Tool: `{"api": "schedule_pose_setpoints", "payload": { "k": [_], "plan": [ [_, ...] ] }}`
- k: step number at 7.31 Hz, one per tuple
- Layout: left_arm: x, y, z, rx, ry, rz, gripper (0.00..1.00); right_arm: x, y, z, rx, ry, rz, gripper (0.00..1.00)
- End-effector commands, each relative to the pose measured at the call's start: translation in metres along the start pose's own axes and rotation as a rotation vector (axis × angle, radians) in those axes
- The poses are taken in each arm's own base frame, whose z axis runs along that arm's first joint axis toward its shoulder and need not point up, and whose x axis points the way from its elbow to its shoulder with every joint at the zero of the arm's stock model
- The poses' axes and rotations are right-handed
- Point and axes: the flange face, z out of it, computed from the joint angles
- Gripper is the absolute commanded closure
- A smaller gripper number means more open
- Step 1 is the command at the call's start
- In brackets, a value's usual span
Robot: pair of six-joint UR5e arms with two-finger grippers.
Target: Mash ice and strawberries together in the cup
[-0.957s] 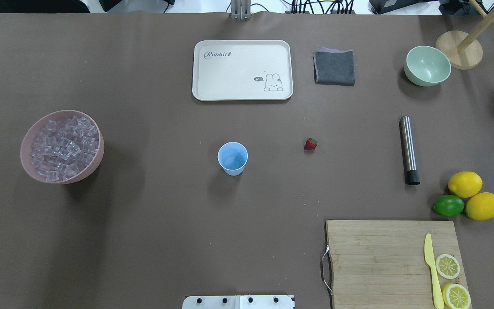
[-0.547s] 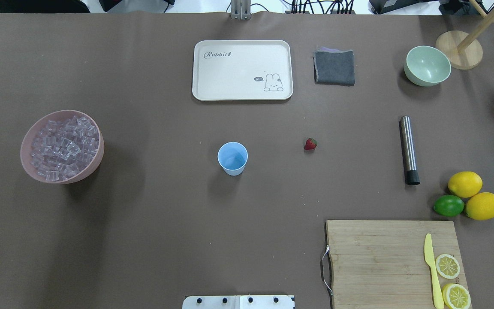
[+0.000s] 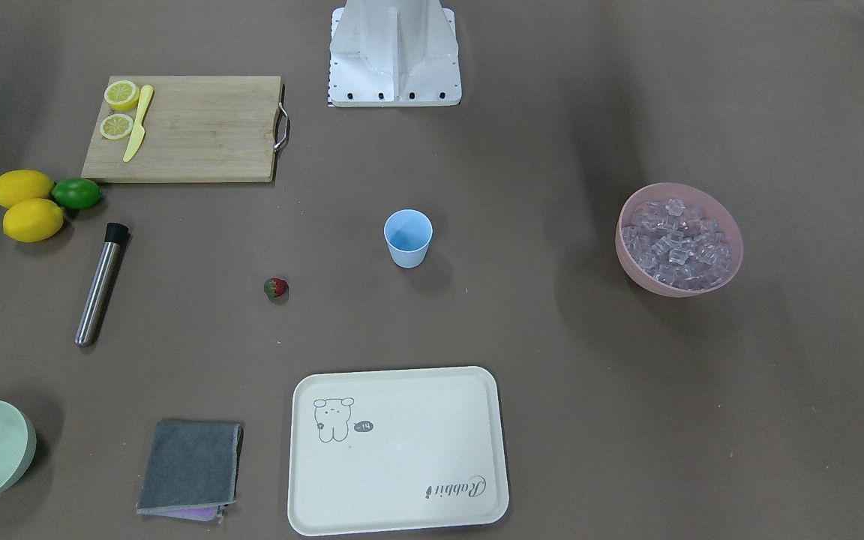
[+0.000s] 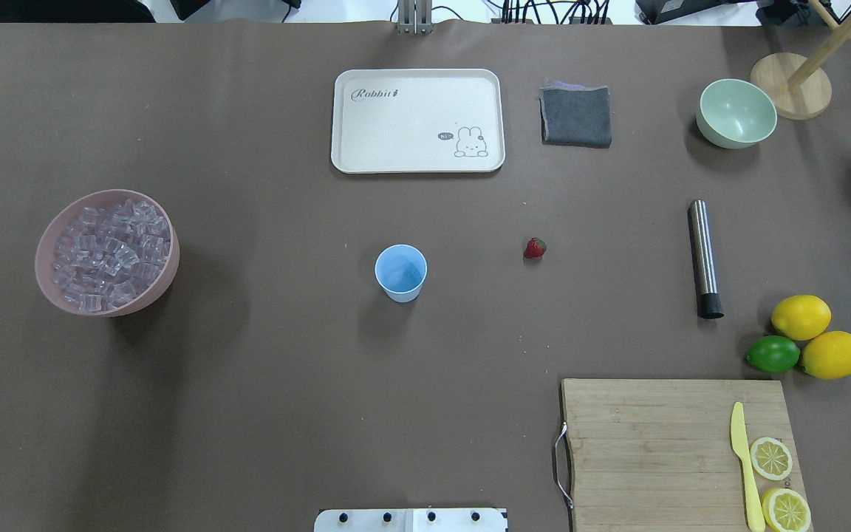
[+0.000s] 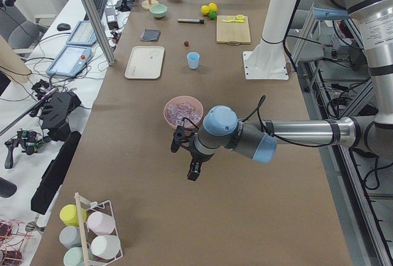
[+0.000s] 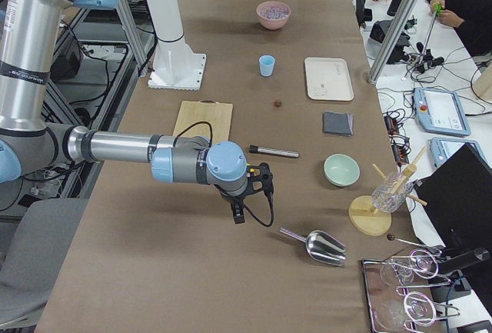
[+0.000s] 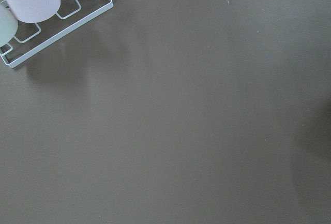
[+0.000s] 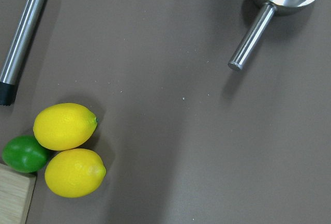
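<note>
I see the pink bowl (image 4: 165, 287) heaped with clear ice (image 4: 111, 251). The light blue cup (image 4: 400, 273) stands upright mid-table, bare inside. The red strawberry (image 4: 535, 248) lies well apart, rightward. The left gripper (image 5: 191, 172) and right gripper (image 6: 238, 214) are open and empty.

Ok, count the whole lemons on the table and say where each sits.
2. The first lemon and the second lemon lie clustered with the lime, beside the cutting board on the robot's right. None appears hidden.
</note>
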Motion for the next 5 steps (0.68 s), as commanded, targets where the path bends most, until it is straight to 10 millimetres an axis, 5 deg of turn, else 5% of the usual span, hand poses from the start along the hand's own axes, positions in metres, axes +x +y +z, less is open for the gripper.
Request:
{"api": "schedule_pose_setpoints", "payload": {
  "k": [1,5],
  "plan": [
    [0.02,-0.006,0.018,-0.04,0.02,0.055,0.04,0.0,0.001,0.001,0.0,-0.001,0.001,0.0],
    [0.066,-0.029,0.042,-0.045,-0.004,0.061,0.03,0.002,0.008,0.002,-0.005,-0.003,0.001,0.0]
  ]
}}
